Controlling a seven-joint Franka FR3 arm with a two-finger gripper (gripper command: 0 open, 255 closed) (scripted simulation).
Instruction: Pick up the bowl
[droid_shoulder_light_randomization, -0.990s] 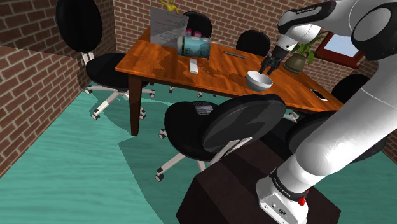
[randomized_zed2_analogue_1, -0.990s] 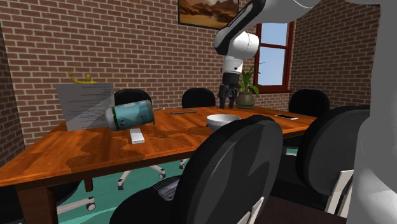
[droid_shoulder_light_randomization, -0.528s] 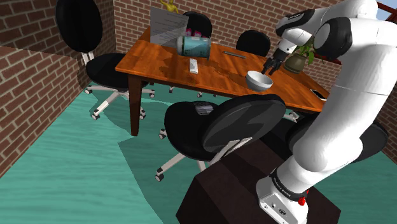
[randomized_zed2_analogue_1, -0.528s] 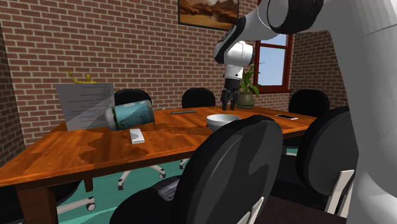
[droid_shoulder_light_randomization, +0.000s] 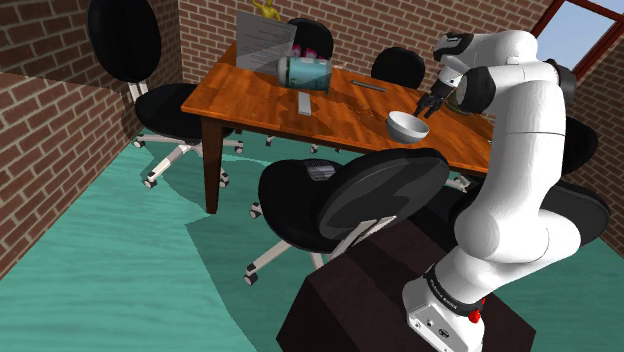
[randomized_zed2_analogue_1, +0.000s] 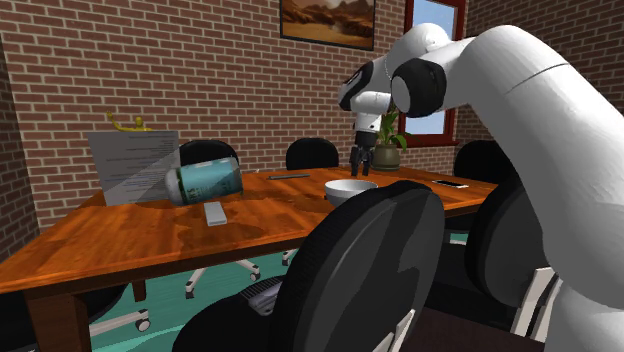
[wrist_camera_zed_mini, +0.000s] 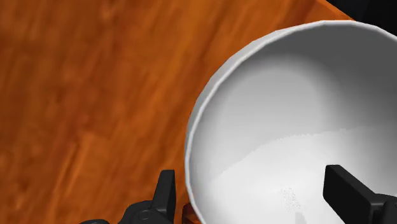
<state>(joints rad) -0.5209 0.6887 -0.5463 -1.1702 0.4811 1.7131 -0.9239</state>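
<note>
**Claw spread astride the rim of the bowl**

Upright and empty on the brown wooden bench, near its edge: a white bowl, well apart from the teal canister lying on its side. Just above the rim, the black claw, pointing down. In the wrist view, spread wide across the bowl's wall: one finger outside it, the other inside over the hollow. No contact on either side, pinching nothing.

Looks stiff and thin-walled, probably light. Smooth, glossy skin, so likely slippery; may chip if knocked or dropped. Too wide to span whole, so best taken by the wall at the rim, one finger in and one out.

Calls for a descent until the pads overlap the wall well, then a firm, square squeeze. Risks a tilt or swing on lifting from a one-sided hold, or a skid across the bench if nudged first.
</note>
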